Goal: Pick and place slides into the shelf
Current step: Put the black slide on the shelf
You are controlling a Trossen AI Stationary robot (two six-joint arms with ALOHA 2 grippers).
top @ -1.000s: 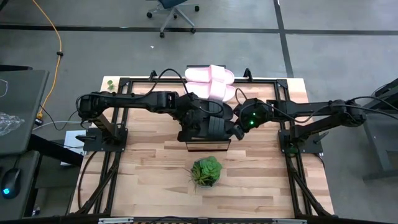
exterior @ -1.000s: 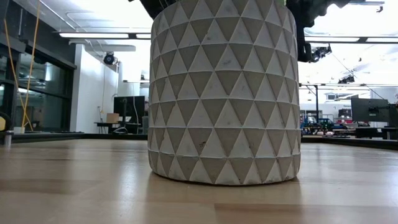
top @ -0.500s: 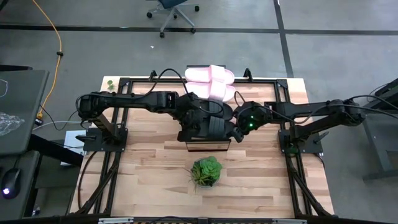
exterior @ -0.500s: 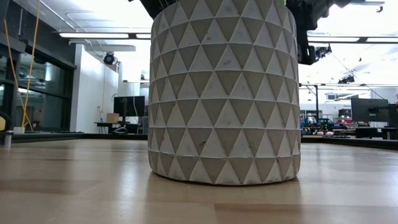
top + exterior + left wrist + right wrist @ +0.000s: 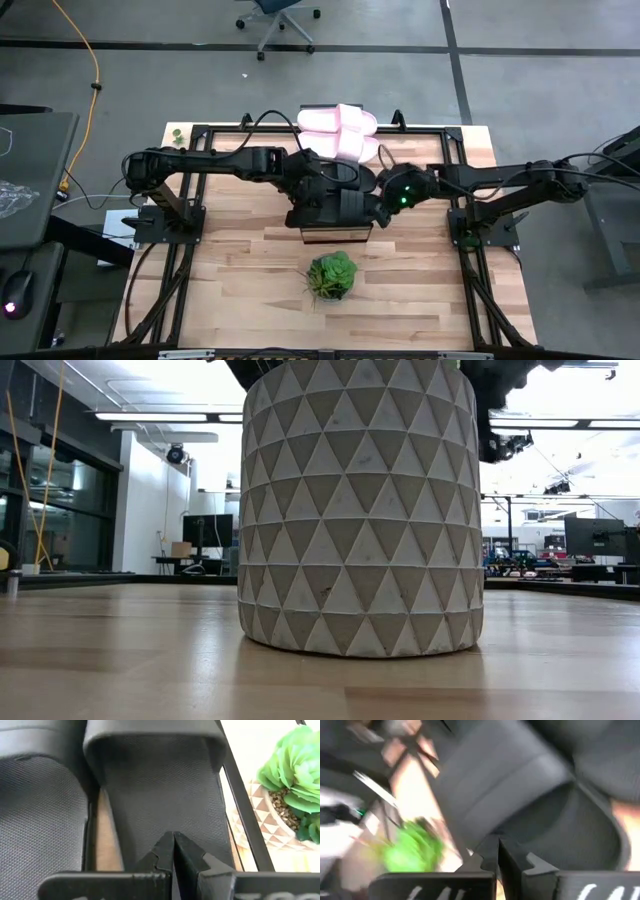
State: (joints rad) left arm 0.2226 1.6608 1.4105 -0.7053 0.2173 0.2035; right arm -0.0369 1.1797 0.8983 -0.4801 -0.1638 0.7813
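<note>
Two black slides [image 5: 335,205] lie side by side on the shelf [image 5: 335,237] at the table's middle; the left wrist view shows one [image 5: 45,810] beside the other [image 5: 160,785], with the light plank [image 5: 106,840] between them. My left gripper [image 5: 173,837] is shut, its tips over the footbed of the second slide. My right gripper [image 5: 497,842] is shut too, close in front of a black slide's strap [image 5: 505,785]. Two pale pink slides [image 5: 340,132] sit at the table's far edge. My left gripper points slanting down at the black slide's footbed [image 5: 165,815] with shut fingers; I cannot tell whether the tips touch it. My right gripper points slanting down at a black slide just in front of its strap; whether it touches is blurred.
A green leafy plant [image 5: 332,275] in a pale patterned pot [image 5: 360,510] stands just nearer than the shelf, close to both grippers. A dark frame rod [image 5: 247,825] runs along the shelf's edge. Bare tabletop [image 5: 230,260] lies left and right of the plant.
My right gripper has turned a little over the black slides and stays shut. The slides and my left gripper have kept still.
</note>
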